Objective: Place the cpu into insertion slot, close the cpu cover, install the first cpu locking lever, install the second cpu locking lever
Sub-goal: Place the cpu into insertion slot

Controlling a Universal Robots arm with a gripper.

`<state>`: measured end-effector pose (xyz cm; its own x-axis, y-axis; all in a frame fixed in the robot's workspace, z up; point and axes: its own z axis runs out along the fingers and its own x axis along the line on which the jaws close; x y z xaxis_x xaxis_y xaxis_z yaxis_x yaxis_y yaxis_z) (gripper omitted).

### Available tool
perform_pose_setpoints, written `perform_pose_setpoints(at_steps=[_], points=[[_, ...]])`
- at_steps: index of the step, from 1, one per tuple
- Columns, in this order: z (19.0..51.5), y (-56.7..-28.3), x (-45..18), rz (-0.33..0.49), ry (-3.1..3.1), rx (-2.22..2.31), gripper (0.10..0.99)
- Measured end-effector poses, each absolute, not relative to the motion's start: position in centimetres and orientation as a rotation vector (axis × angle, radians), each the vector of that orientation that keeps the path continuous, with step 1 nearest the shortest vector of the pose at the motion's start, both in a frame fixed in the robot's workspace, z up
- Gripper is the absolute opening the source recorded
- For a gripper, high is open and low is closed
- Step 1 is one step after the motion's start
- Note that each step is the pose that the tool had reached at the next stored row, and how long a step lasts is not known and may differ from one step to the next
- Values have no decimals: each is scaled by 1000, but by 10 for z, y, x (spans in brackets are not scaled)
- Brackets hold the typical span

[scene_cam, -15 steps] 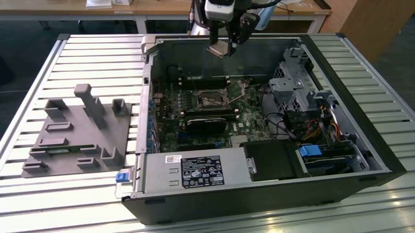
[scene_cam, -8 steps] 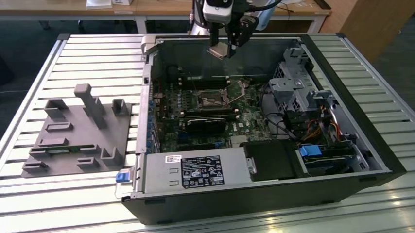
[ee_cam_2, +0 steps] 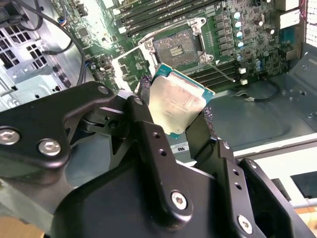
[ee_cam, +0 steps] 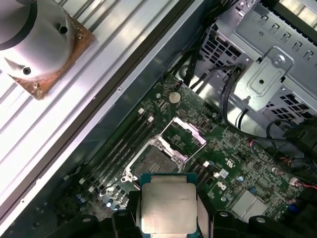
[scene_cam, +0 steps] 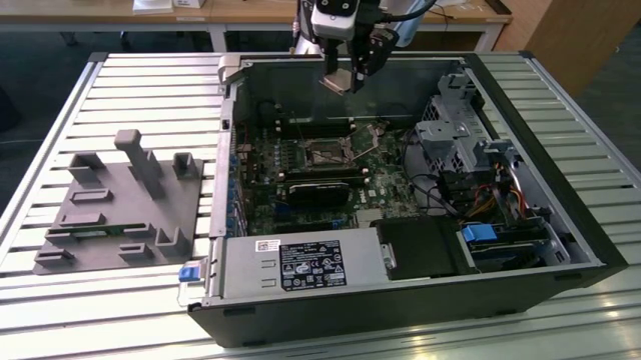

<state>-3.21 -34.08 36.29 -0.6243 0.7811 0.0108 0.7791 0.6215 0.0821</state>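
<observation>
While the cpu (ee_cam_2: 178, 101) hangs above the open case (scene_cam: 401, 315), note that the gripper (ee_cam_2: 176, 106) has it pinched by two opposite edges, fingers (ee_cam_2: 148, 134) clenched on it, so the flat metal top stays free and the underside is not touched. You see the same grip in the first wrist view: cpu (ee_cam: 167, 206) flat between the black fingers, facing that camera. In the exterior view the gripper (scene_cam: 341, 81) sits high over the far wall of the case, well apart from the board, so nothing is seated yet. The slot (ee_cam_2: 177, 47) lies bare below, dark centre showing, and the chip is held off to one side of it, not lined up over it as far as I judge. The cover (ee_cam: 190, 131) stands tipped up at one edge of the slot (ee_cam: 151, 161), which leaves that opening clear for a chip to go in. A thin wire lever (ee_cam_2: 221, 71) lies swung out beside the slot, unlatched by the look of it. The case lies on its side on the slatted worktop (scene_cam: 130, 82), so the board faces up.
</observation>
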Motion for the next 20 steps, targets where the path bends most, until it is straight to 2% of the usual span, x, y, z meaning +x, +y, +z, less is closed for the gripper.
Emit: perform_pose_setpoints(at_steps=[20], points=[[360,-341,-32,117,2681,1570,537]])
